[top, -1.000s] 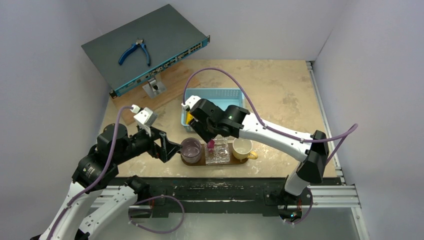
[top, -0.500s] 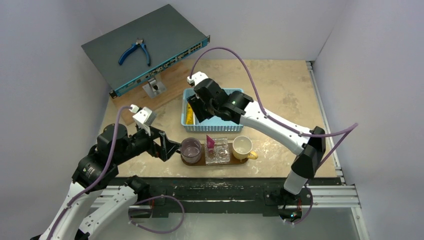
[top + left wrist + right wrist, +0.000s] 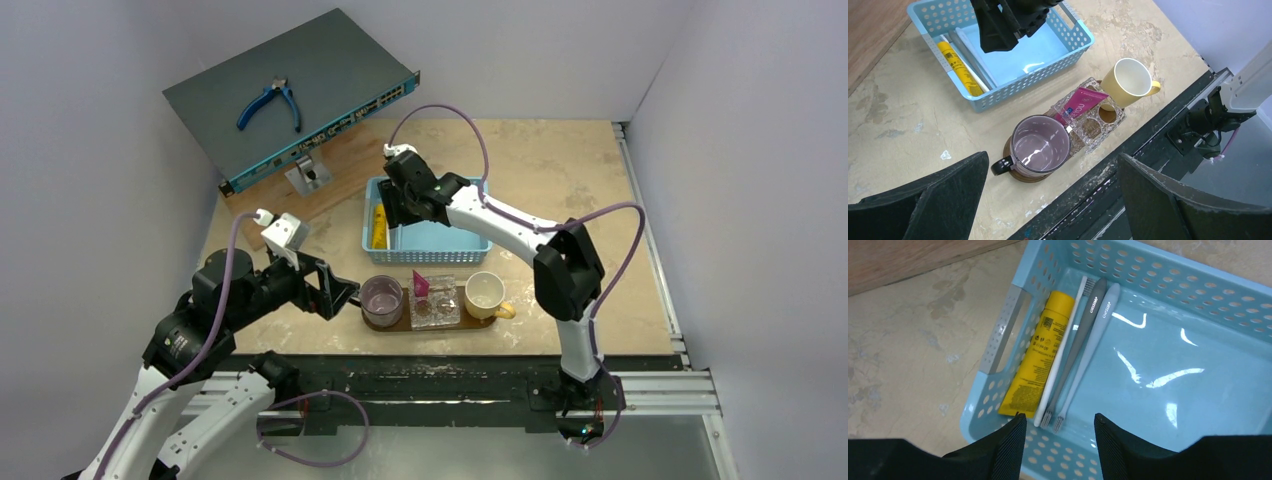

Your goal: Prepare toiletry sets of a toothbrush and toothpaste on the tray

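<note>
right wrist view is showing the right fingers point(image 3: 1014, 437) parted and empty, hovering over the blue basket point(image 3: 1168, 295), where three toothbrushes point(image 3: 1083, 350) are lying beside the yellow toothpaste point(image 3: 1040, 355) along its left wall. left fingers point(image 3: 938, 200) are gaping wide, holding nothing, near the tray point(image 3: 1013, 176); pink toothpaste point(image 3: 1080, 102) is resting on its glass holder point(image 3: 1093, 127).

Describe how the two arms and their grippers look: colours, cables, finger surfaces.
The left arm and right arm both have white link shells with black joint housings. A lilac cable runs along each, and a white camera block sits at each wrist. The left gripper has smooth flat black fingers; those of the right gripper look ribbed.
</note>
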Action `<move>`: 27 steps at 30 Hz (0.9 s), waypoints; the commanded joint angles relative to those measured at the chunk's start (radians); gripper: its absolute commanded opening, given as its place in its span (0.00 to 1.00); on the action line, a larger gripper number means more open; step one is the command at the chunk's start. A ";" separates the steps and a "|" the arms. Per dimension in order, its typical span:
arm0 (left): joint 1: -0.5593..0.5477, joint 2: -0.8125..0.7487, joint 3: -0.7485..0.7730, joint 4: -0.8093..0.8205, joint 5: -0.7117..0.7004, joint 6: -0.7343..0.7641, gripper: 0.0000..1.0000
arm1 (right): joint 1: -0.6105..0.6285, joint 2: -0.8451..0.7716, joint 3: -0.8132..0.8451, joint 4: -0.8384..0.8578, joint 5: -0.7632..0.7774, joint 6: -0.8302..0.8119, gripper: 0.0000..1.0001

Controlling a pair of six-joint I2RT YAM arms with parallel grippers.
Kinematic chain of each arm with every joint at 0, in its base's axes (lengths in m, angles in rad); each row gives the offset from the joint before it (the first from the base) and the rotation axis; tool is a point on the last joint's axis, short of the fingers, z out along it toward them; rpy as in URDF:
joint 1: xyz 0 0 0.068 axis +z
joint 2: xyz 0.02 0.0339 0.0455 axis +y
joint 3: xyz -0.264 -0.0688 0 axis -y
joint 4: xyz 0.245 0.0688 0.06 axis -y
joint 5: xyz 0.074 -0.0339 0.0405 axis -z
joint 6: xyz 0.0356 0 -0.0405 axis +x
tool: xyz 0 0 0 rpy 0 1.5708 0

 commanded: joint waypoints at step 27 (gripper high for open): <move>0.003 0.016 -0.005 0.008 -0.022 0.025 1.00 | -0.064 0.282 0.183 0.192 -0.133 0.205 0.49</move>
